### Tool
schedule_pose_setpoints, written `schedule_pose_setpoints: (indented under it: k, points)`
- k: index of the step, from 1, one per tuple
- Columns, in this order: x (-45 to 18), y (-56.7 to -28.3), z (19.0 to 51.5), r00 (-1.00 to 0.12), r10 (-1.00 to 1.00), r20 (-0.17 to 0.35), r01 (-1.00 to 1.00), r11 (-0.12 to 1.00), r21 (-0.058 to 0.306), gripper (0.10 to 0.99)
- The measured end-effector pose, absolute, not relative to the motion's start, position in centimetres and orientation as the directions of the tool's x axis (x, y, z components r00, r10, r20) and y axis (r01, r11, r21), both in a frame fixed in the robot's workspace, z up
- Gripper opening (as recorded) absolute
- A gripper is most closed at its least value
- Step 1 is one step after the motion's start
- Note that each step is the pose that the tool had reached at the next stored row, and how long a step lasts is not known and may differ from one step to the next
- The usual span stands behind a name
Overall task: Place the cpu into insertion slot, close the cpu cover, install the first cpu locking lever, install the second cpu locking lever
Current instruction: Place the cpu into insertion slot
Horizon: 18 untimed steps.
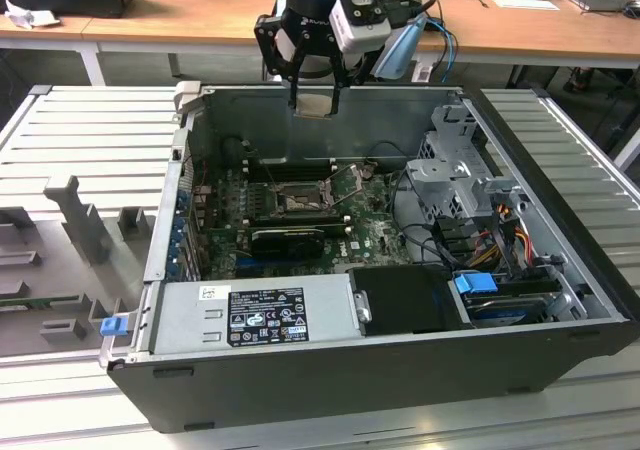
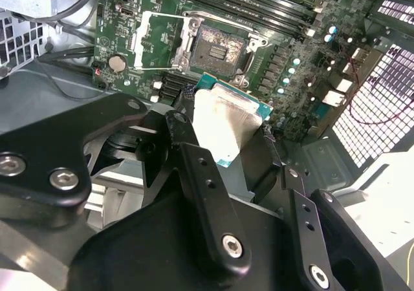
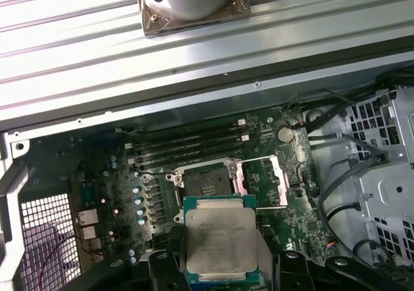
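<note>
PC case point(image 1: 330, 375) open on a ribbed grey table point(image 1: 90, 130), wooden desks point(image 1: 170, 15) behind; my jaws clamp the cpu point(image 1: 318, 103) up over the slot point(image 1: 298, 205).

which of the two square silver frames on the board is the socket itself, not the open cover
The insertion slot is the frame with a dark contact field inside; the cpu cover beside it shows green board through its window.
</note>
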<state>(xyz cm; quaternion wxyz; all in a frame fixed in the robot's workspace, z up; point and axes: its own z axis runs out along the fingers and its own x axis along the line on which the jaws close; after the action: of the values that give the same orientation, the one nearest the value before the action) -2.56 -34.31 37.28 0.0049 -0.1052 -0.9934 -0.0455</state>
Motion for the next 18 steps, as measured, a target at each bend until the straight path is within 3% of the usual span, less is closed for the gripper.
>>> schedule_pose_setpoints:
  k: [18]
  points:
    - [-2.56, -34.31, 37.28, -0.968, 0.249, 0.019, 0.25, 0.964, 0.089, 0.529]
